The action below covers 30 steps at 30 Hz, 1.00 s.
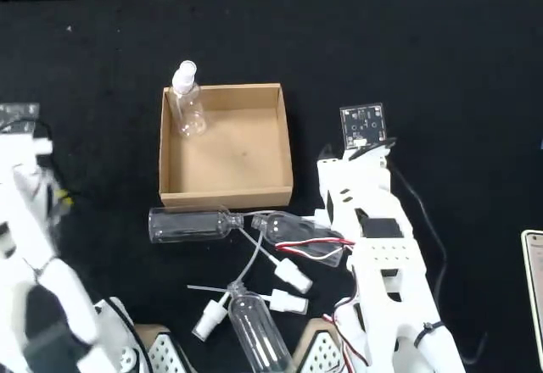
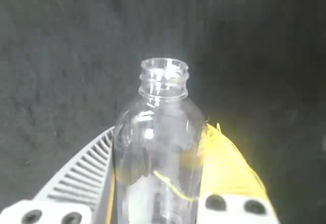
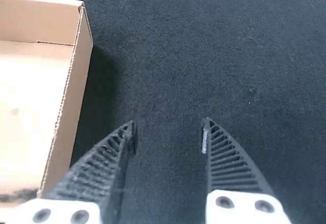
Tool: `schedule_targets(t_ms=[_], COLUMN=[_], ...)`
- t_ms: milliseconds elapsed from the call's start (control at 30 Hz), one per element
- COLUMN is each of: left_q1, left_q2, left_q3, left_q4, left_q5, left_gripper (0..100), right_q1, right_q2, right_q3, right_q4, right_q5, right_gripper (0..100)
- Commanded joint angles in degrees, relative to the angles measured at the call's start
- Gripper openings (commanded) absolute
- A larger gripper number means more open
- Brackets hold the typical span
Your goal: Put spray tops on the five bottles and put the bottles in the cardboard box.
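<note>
The cardboard box (image 1: 254, 193) sits mid-table, and a clear bottle with a white spray top (image 1: 187, 102) leans in its back left corner. In front of the box lie three uncapped clear bottles (image 1: 188, 224) (image 1: 297, 233) (image 1: 254, 331). Loose white spray tops (image 1: 293, 273) (image 1: 284, 303) (image 1: 210, 318) with thin tubes lie among them. My left gripper (image 2: 160, 130) is shut on another uncapped clear bottle (image 2: 158, 142), held neck outward over the black cloth. My right gripper (image 3: 168, 132) hangs open and empty just right of the box wall (image 3: 71, 96).
Black cloth covers the table. The right arm (image 1: 377, 254) stretches from the front edge up beside the box, over one lying bottle. The left arm (image 1: 25, 246) stands at the left edge. Two white ribbed pieces (image 1: 161, 349) (image 1: 321, 352) sit at the front edge. A flat white object (image 1: 533, 263) lies far right.
</note>
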Motion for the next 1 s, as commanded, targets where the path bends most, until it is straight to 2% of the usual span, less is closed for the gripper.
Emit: schedule_targets(t_ms=[0, 233, 400, 567, 733, 967], left_q1=[4.7, 5.6, 4.4, 3.8, 2.2, -6.0], left_q2=[-8.5, -13.2, -14.4, -15.4, -19.5, -27.0], left_q3=[4.0, 12.8, 19.1, 24.5, 24.7, 25.0], left_q4=[-9.4, -24.1, -29.5, -34.2, -33.2, -29.9], left_q5=[13.8, 30.2, 32.2, 34.5, 39.6, 44.4], left_gripper=[3, 3, 3, 3, 3, 3], right_q1=[-0.1, -0.5, -0.6, -3.9, -14.9, -39.6], right_q2=[-2.5, -2.3, -2.3, -2.2, -2.4, -1.5], right_q3=[-4.0, -12.6, -21.8, -32.0, -36.0, -36.4], right_q4=[4.6, 18.3, 32.2, 53.4, 68.7, 76.0], right_q5=[-0.2, 1.1, 10.1, 20.2, 29.2, 33.8], right_gripper=[18.7, 18.7, 18.7, 18.7, 18.7, 18.7])
